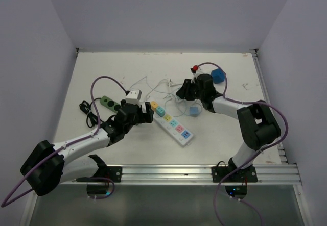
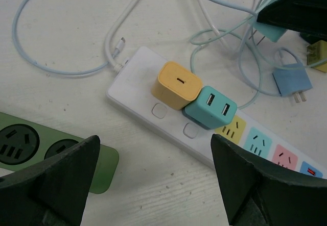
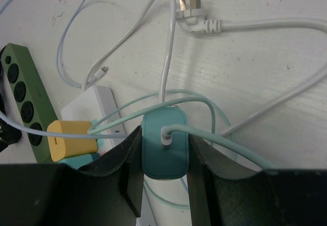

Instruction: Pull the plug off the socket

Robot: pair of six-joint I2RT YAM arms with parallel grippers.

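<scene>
Wires (image 3: 164, 68) lie in loops on the white surface (image 1: 102, 73), about its middle. The right hand (image 3: 164, 152) is closed tight on a teal plug (image 3: 164, 159), with one dark finger (image 3: 125, 165) on each side of it. A pale wire (image 3: 179, 129) comes out of the top of the plug. In the left wrist view the plug is apart from the strip (image 2: 135, 83), and it is not in any of the holes. In the top view the right hand (image 1: 185, 91) is just past the strip (image 1: 171, 124), on the side of the far edge.

The strip is white and lies slanted in the middle of the surface. A yellow block (image 2: 176, 84) and a teal block (image 2: 210, 107) are pushed into it. They touch each other, at the end of the strip nearer the left edge.

The left hand (image 2: 153, 154) is wide open and holds nothing. It hangs over that same end of the strip. A green strip (image 2: 30, 139) lies just beside it, toward the left edge. A small blue plug (image 2: 292, 80) lies loose on the surface near the strip. A white plug (image 3: 190, 6) lies on its side among the wires. A blue cube (image 1: 218, 75) sits toward the far right corner
</scene>
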